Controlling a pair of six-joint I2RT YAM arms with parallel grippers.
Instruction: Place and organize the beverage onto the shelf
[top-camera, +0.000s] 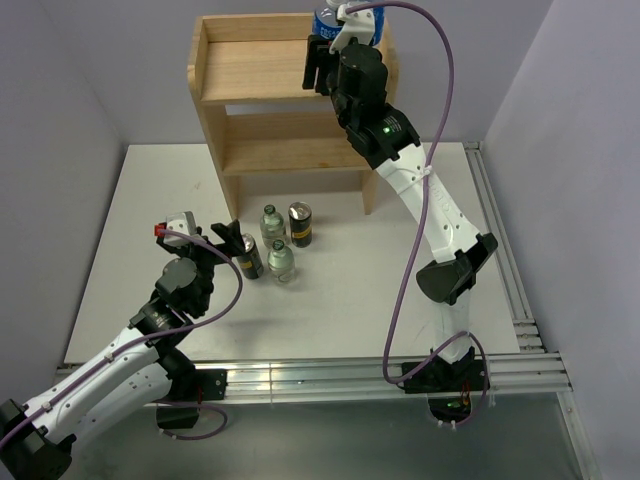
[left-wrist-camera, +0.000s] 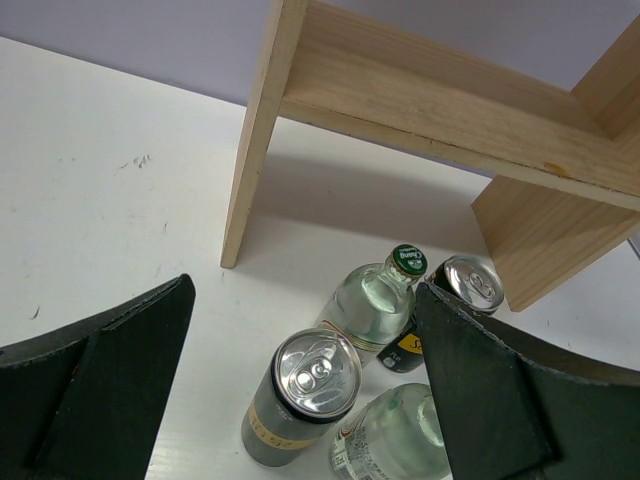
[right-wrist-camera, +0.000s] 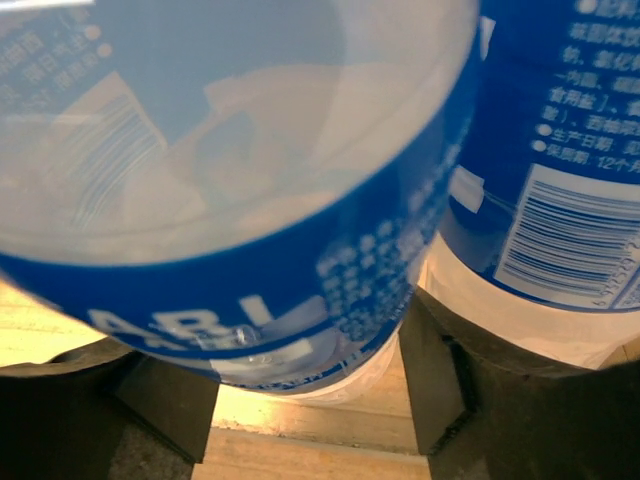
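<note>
Right arm: reached to the right end of the top tier of the wooden shelf (top-camera: 255, 72). The right tool (right-wrist-camera: 300, 395) had its fingers (right-wrist-camera: 445, 375) on either side of a blue-labelled plastic bottle (right-wrist-camera: 250, 200). The bottle stood upright on the tier board, close in front of the wrist camera. Whether the fingers pressed on the bottle or stood just clear of it could not be determined. A second blue-labelled bottle (right-wrist-camera: 560, 150) stood just beside the first, beyond the right-hand finger, on the same tier. Its barcode faced the camera.

Left arm: low over the desk (top-camera: 330, 310), in front of the shelf. The left tool (left-wrist-camera: 302, 290) was spread wide, gripping nothing, and pointed at a group of four drinks standing upright on the desk.

- A near can (left-wrist-camera: 305, 395) with a silver top lay between the two fingers in the wrist view, touching neither.
- A green-capped glass bottle (left-wrist-camera: 385, 300) stood behind it.
- A second can (left-wrist-camera: 470, 285) stood to the right of that bottle, close to the shelf's side panel.
- A second clear glass bottle (left-wrist-camera: 395, 430) stood just beside the near can, partly hidden by the right-hand finger.

The four stood close together, in front of the shelf's lower tier.
</note>
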